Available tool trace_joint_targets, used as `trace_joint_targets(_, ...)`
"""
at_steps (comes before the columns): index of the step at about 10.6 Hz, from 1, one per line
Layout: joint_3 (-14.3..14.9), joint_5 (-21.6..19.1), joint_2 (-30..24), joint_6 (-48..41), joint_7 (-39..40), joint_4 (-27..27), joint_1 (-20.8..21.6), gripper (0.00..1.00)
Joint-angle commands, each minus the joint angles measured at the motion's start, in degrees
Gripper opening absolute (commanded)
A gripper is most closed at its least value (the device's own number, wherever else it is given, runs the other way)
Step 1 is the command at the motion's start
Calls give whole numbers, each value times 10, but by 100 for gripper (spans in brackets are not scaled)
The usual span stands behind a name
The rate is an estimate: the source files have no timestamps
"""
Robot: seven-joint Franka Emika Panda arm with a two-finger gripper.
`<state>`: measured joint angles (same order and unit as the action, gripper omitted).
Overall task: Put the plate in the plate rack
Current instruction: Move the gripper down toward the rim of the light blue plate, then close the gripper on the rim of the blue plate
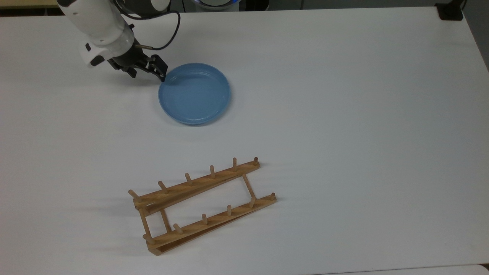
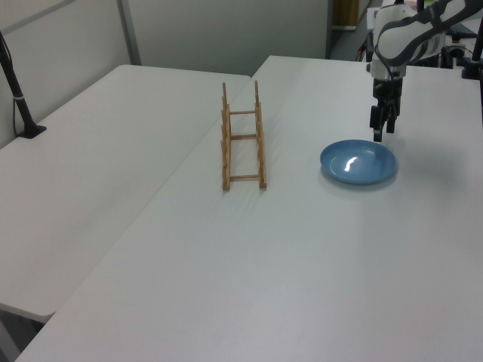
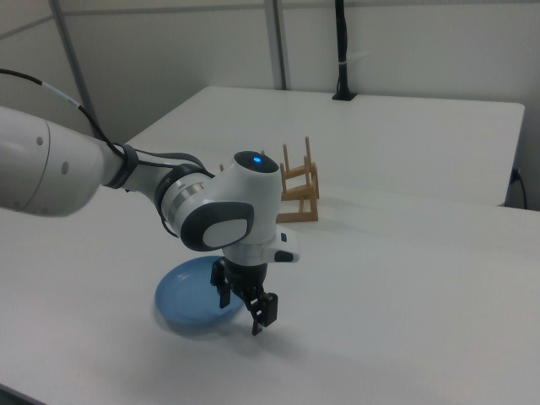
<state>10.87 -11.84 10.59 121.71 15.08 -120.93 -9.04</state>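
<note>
Spread gripper beside plate rim (rack well apart).

In the right view the arm is covering the far right part of the plate, and the tool is standing in front of the plate's rim, so whether a fingertip is touching the rim cannot be told there. The arm is also hiding the left end of the plate rack in the right view. In the top view the arm's upper part is running out past the top edge, and the black post base at the surface's far corner is being cut off by the same edge. In the left view the tool is appearing close to the plate's far rim.
</note>
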Motion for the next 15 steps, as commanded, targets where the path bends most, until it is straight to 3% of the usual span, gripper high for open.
trace_joint_targets(1,0,-12,-4,12,-51,-6,30,94)
trace_joint_targets(5,-4,-13,9,14,-66,-7,43,78)
trace_joint_targets(7,-4,-13,13,15,-66,-6,43,46)
trace_joint_targets(9,-4,-13,14,17,-66,-5,43,1)
trace_joint_targets(15,-8,-13,0,9,-63,10,40,0)
